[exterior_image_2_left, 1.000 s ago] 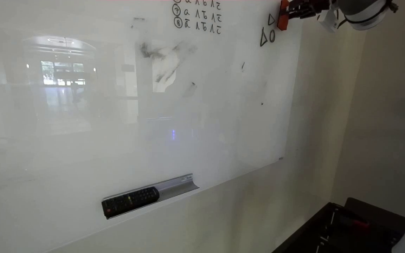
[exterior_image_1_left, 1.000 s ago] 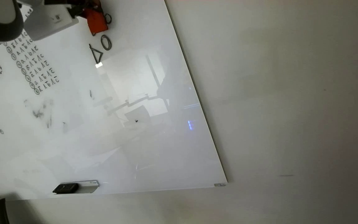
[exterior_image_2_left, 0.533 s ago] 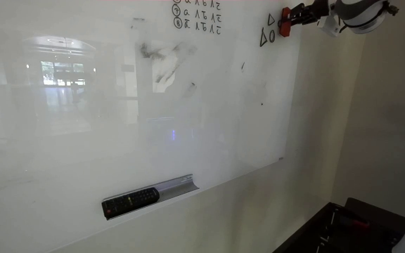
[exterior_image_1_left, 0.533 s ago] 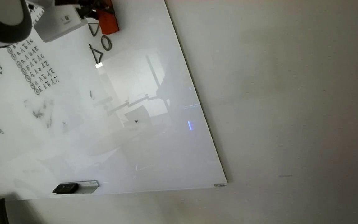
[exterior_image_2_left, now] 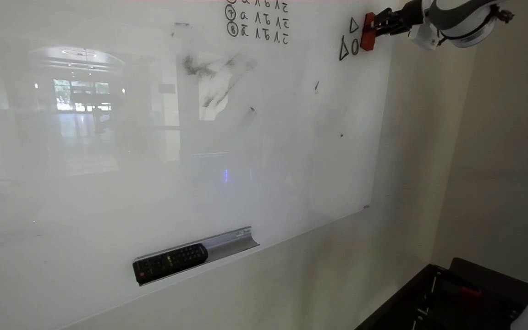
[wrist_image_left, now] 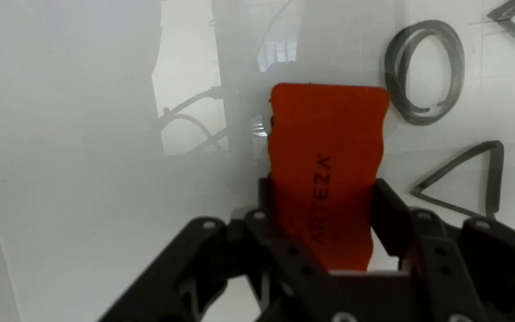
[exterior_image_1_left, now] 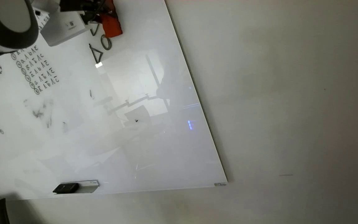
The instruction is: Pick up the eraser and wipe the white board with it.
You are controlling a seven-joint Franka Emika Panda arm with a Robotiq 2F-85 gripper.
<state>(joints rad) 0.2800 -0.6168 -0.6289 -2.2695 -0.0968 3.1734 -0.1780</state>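
- In both exterior views, the eraser (exterior_image_1_left: 112, 27) and gripper (wrist_image_left: 322, 188) moved downward from their position one second ago.
- In an exterior view, a triangle (exterior_image_1_left: 95, 30), previously covered by the eraser, became partly visible.
- There, the arm (exterior_image_1_left: 14, 18) covered more handwritten rows (exterior_image_1_left: 39, 72).

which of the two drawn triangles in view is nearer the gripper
The upper triangle in both exterior views; the wrist view shows it beside the gripper, while the lower triangle lies beyond the oval.

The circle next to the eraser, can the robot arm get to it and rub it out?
Probably yes: the end effector grips the eraser right beside the circle, and nothing shows between them.
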